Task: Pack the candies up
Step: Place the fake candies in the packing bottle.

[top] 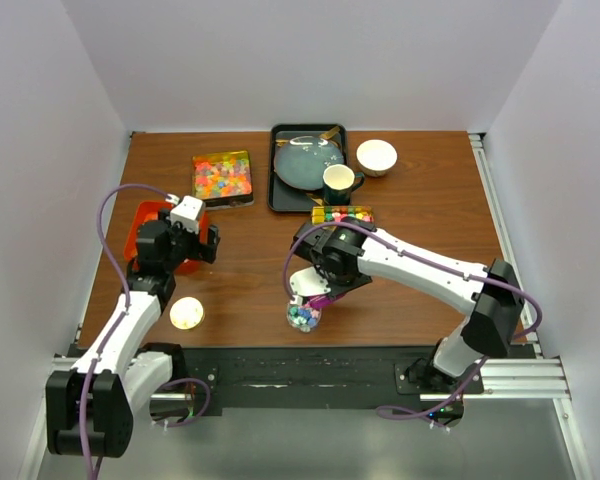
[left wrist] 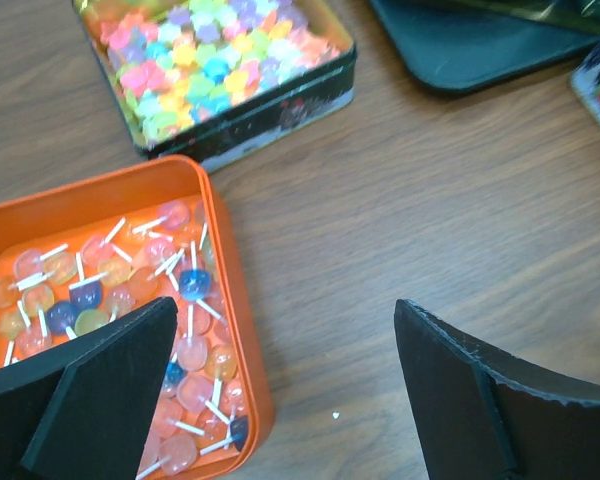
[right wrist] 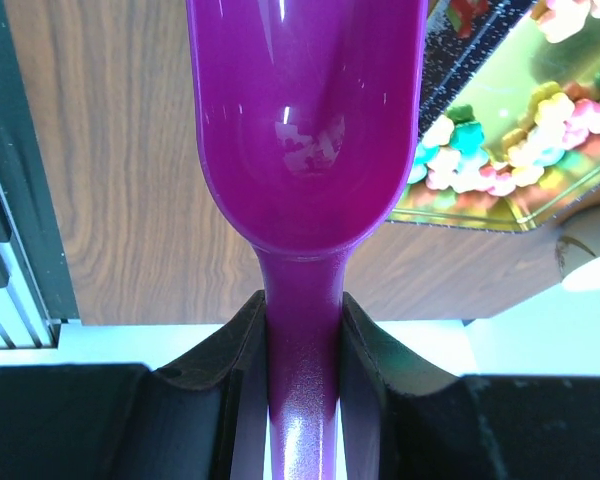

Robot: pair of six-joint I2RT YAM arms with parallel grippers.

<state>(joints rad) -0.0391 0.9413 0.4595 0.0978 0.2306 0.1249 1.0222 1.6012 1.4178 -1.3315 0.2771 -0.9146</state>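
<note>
Beyond spread left jaws, candies [left wrist: 220, 60].

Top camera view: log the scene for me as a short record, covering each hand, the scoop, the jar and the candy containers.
left hand: open, empty, over bare table beside the orange tray
right hand: shut on the handle of the purple scoop
jar: near the table's front edge, holds candies, scoop tip just above it
orange tray: round sweets on white sticks
tin: open, full of pastel candies, behind the orange tray
</note>
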